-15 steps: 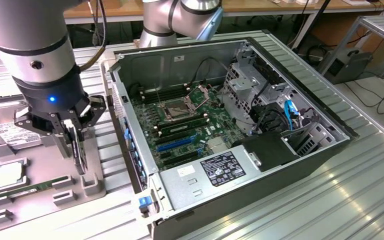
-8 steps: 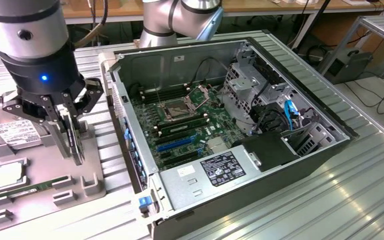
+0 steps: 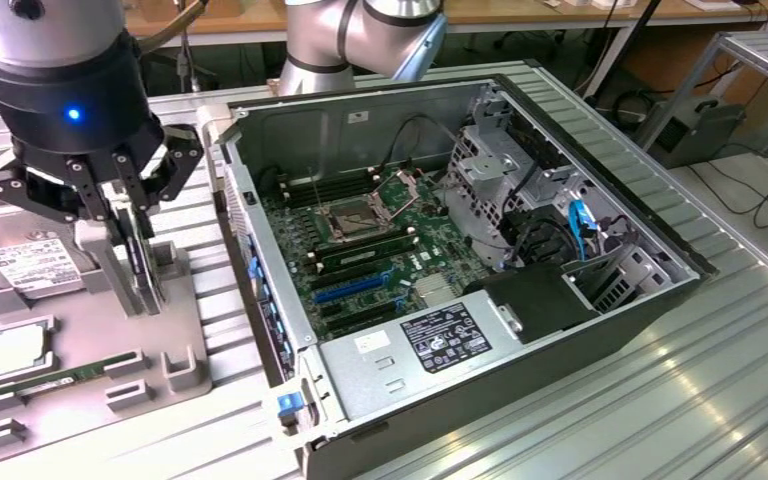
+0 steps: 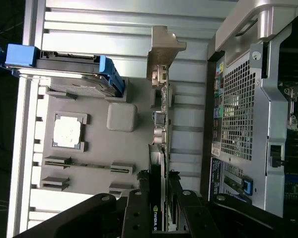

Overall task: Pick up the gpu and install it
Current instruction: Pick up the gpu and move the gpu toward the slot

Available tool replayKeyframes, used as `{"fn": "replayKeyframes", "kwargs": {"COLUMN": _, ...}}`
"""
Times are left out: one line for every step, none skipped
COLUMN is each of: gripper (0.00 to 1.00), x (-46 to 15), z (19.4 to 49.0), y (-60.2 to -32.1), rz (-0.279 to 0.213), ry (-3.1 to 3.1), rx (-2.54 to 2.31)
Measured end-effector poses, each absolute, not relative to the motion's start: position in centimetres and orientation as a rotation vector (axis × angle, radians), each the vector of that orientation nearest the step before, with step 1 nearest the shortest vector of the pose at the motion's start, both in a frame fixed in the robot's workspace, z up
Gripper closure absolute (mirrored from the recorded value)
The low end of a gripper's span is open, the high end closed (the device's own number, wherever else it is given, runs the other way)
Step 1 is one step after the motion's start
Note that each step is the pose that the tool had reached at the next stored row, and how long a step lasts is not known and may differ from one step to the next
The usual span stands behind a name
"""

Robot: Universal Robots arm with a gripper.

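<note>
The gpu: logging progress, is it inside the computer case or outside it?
Outside. The gpu stands on edge at the grey tray, beside the open case.

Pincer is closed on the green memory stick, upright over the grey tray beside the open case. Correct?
No. The pincer is closed on the gpu, not the memory stick, as the wrist view shows; the stick lies flat in the tray. The rest is right.

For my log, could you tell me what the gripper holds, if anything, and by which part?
The gripper grips the gpu, which stands on edge, from above, one finger against each flat face.
</note>
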State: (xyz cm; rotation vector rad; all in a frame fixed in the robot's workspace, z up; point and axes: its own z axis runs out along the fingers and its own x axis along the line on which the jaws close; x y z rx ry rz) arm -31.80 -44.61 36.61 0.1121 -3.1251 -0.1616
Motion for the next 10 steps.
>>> {"fn": "replayKeyframes", "kwargs": {"gripper": 0.74, "x": -31.7, "z": 36.8, "y": -44.7, "rz": -0.168, "ry": -3.125, "rx": 0.117}}
{"fn": "replayKeyframes", "kwargs": {"gripper": 0.74, "x": -31.6, "z": 37.0, "y": -44.8, "rz": -0.178, "ry": -3.124, "rx": 0.121}}
{"fn": "replayKeyframes", "kwargs": {"gripper": 0.74, "x": -31.5, "z": 37.2, "y": -44.9, "rz": -0.191, "ry": -3.123, "rx": 0.126}}
{"fn": "replayKeyframes", "kwargs": {"gripper": 0.74, "x": -31.3, "z": 37.5, "y": -45.1, "rz": -0.21, "ry": -3.122, "rx": 0.133}}
{"fn": "replayKeyframes", "kwargs": {"gripper": 0.74, "x": -31.0, "z": 37.8, "y": -45.2, "rz": -0.229, "ry": -3.121, "rx": 0.137}}
{"fn": "replayKeyframes", "kwargs": {"gripper": 0.74, "x": -30.8, "z": 38.0, "y": -45.3, "rz": -0.239, "ry": -3.12, "rx": 0.138}}
{"fn": "replayKeyframes", "kwargs": {"gripper": 0.74, "x": -30.5, "z": 38.4, "y": -45.5, "rz": -0.249, "ry": -3.119, "rx": 0.139}}
{"fn": "replayKeyframes", "kwargs": {"gripper": 0.74, "x": -30.2, "z": 38.7, "y": -45.6, "rz": -0.255, "ry": -3.119, "rx": 0.14}}
{"fn": "replayKeyframes", "kwargs": {"gripper": 0.74, "x": -29.6, "z": 39.4, "y": -45.8, "rz": -0.264, "ry": -3.119, "rx": 0.14}}
{"fn": "replayKeyframes", "kwargs": {"gripper": 0.74, "x": -29.1, "z": 39.9, "y": -45.9, "rz": -0.269, "ry": -3.118, "rx": 0.139}}
